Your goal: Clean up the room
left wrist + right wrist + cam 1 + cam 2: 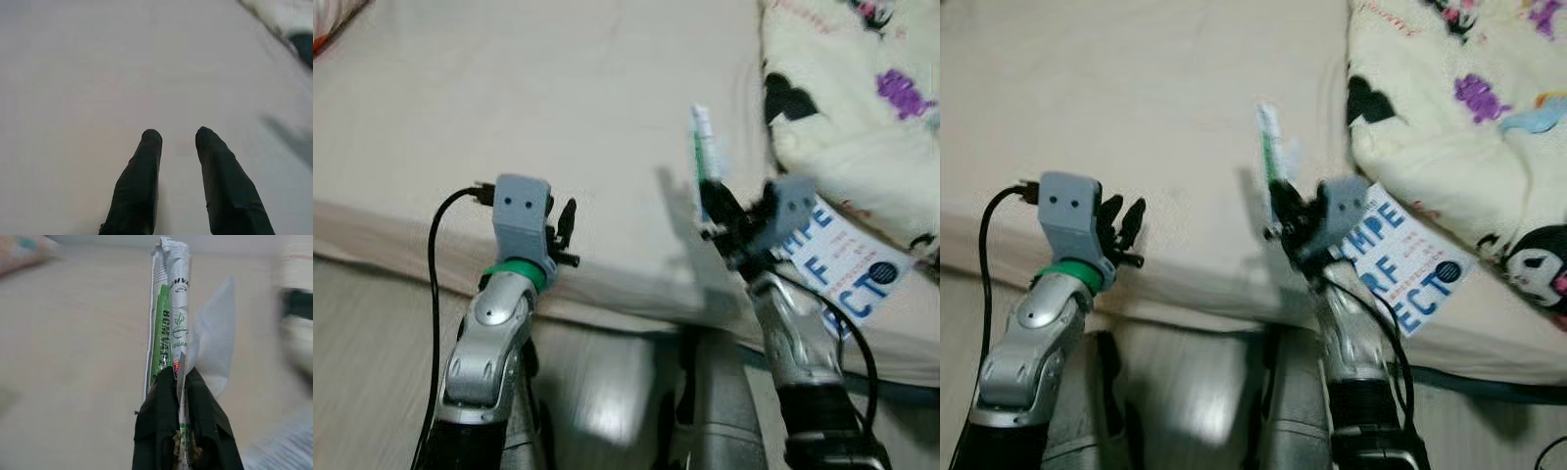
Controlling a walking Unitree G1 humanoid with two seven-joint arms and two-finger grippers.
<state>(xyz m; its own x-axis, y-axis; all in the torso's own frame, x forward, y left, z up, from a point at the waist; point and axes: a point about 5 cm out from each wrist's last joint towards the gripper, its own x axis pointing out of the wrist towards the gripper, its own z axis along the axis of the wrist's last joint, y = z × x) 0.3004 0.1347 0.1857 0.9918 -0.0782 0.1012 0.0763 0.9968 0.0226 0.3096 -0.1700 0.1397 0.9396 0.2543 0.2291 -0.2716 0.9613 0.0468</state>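
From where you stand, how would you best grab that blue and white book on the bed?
Probably by the book's lower corner, which sticks out toward the bed's edge, coming from the floor side. It lies flat, and its far end is right beside the patterned blanket, so that corner looks easiest to pinch.

- Left gripper (178, 139): two black fingers (139, 181) rising from the lower edge of the frame, tips apart with a narrow gap.
- Bed sheet (98, 73): plain pale surface behind the fingers.
- Dark blurred object (303, 46): upper right corner, unidentifiable.
- Faint grey shadow (288, 137): right edge.
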